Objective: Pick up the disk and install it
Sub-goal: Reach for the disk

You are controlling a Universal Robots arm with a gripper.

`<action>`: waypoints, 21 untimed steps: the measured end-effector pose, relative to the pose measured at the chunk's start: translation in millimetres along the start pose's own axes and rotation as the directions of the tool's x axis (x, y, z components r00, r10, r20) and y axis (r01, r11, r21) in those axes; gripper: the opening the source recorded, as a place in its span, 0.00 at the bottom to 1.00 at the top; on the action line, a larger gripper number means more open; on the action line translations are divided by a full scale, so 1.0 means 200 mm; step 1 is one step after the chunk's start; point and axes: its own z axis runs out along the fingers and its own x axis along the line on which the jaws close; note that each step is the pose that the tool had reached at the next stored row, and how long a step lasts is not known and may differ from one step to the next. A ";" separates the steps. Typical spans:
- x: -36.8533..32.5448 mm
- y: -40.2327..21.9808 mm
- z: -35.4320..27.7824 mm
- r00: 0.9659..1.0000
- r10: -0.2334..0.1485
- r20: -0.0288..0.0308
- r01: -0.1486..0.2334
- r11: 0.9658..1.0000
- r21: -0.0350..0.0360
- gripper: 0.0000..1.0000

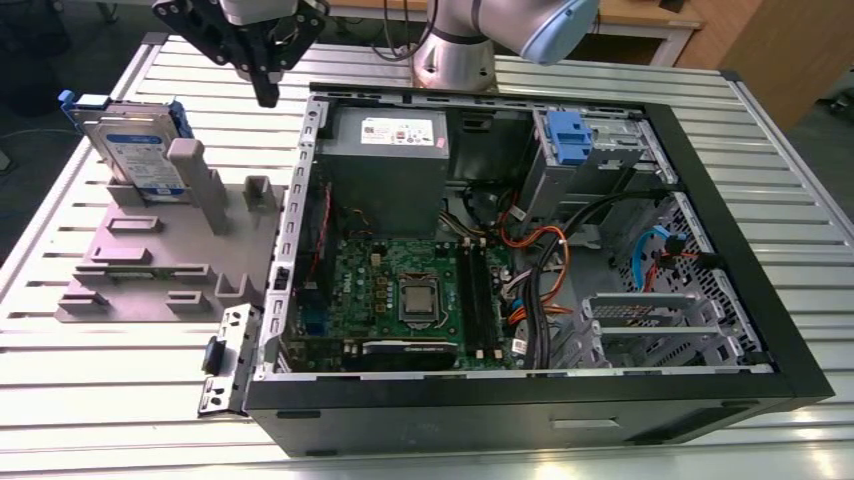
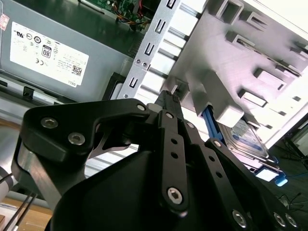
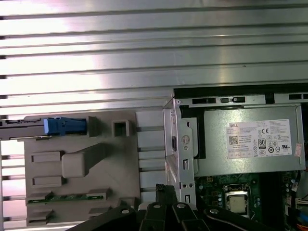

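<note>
The gripper point(image 1: 267, 96) hangs empty, fingers pressed together, above the table point(image 1: 80, 400) near a corner of the open computer case point(image 1: 534, 412). The disk point(image 1: 140, 150) stands upright in the grey holder point(image 1: 134, 262) — on the exterior view's left of the case, apart from the gripper.

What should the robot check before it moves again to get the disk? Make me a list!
1. Disk ready to grab: ok. The silver hard drive with the blue frame stands upright in the grey plastic holder.
2. Gripper on the disk: not ok. The black gripper hangs apart from it, near the case's corner.
3. Case open: ok. The black computer case has its side off, and its insides show.
4. Free slot by the blue plastic latch: cannot tell.
</note>
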 end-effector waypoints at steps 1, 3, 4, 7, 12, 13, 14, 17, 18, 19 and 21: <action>0.001 0.000 0.000 1.000 0.000 0.000 0.000 1.000 0.000 0.11; 0.005 0.000 0.000 1.000 0.000 0.000 0.000 1.000 0.000 0.11; 0.006 -0.001 0.000 1.000 0.000 0.000 0.000 1.000 0.000 0.11; 0.011 -0.001 0.000 1.000 0.000 0.000 0.000 1.000 0.000 0.11; 0.019 -0.001 0.000 1.000 0.000 0.000 0.000 1.000 0.000 0.11; 0.020 -0.001 0.001 1.000 0.000 0.000 0.000 1.000 0.000 0.11; 0.022 -0.001 0.001 1.000 0.000 0.000 0.000 1.000 0.000 0.11; 0.027 -0.002 0.000 1.000 0.000 0.000 0.000 1.000 0.000 0.11; 0.029 -0.002 0.001 1.000 0.000 0.000 0.000 1.000 0.000 0.11; 0.030 -0.002 0.001 1.000 0.000 0.000 0.000 1.000 0.000 0.11; 0.034 -0.002 0.001 1.000 0.000 0.000 0.000 1.000 0.000 0.11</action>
